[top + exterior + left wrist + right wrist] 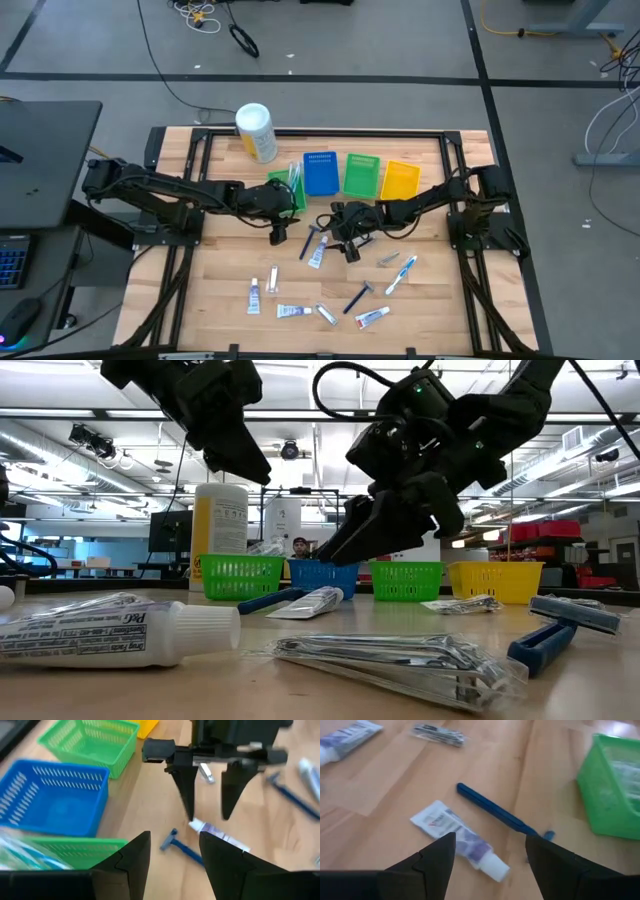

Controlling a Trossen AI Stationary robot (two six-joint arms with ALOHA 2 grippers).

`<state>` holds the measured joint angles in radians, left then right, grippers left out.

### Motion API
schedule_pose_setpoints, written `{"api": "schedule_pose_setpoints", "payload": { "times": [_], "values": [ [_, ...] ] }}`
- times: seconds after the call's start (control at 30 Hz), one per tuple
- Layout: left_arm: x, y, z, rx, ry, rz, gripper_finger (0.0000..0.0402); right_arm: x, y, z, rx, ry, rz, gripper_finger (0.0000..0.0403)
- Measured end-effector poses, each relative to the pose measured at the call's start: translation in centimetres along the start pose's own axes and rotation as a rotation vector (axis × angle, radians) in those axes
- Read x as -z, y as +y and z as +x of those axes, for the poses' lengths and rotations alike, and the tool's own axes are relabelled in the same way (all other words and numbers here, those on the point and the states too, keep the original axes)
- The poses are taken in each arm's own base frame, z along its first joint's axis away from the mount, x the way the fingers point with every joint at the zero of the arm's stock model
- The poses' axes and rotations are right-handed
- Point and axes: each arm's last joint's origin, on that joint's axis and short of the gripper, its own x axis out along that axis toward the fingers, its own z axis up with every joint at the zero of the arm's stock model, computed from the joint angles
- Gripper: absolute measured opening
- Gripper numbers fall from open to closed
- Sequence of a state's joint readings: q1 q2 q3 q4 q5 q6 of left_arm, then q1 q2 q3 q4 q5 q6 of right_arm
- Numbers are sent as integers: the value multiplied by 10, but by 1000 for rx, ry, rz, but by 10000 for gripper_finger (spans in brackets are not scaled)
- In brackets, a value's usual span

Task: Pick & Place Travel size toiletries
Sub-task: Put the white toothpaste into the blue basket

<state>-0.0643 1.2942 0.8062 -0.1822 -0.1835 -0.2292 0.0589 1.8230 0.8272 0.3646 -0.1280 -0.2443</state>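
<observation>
My right gripper (490,857) hovers with jaws apart, empty, a toothpaste tube (460,839) directly below and a blue razor (495,812) just beyond. My left gripper (172,857) is parted, empty.

My right claw (349,243) hangs with its fingers spread over bare wood, and straight beneath the gap lie a small white toothpaste tube (462,839) and a slim blue-handled razor (495,813), just beside each other. My left claw (279,231) hovers close alongside, so the lane between my two arms is narrow. Behind both claws a row of four plastic bins, green (288,189), blue (320,172), green (362,174) and yellow (400,180), walls off the far side, with a tall white canister with a yellow label (256,132) beyond it. Toward the near edge, scattered tubes, razors and a silvery packet (400,660) leave open wood between them.
</observation>
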Motion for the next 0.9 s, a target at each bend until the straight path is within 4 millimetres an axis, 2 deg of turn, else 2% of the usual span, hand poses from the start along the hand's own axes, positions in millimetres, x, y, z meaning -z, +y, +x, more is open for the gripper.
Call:
{"api": "schedule_pose_setpoints", "payload": {
  "times": [0.07,0.23,0.3,0.43,0.57,0.73,0.9],
  "values": [
    [0,-3,0,18,-2,-89,177,-2,1,-2,16,-2,-4,252],
    [4,-24,-5,80,-4,-52,177,-7,6,-9,35,18,-5,252],
    [6,-29,-8,72,29,-95,177,-8,7,-9,33,17,13,252],
    [8,-36,-17,34,139,-212,173,-7,8,-9,29,30,16,252],
    [12,-52,-33,23,267,-300,161,-6,6,-9,69,40,3,252],
    [25,-75,-46,48,373,-535,144,-6,4,-9,128,55,-34,252],
    [42,-89,-59,34,549,-707,139,-5,-3,-10,260,98,-139,252]
  ]
}}
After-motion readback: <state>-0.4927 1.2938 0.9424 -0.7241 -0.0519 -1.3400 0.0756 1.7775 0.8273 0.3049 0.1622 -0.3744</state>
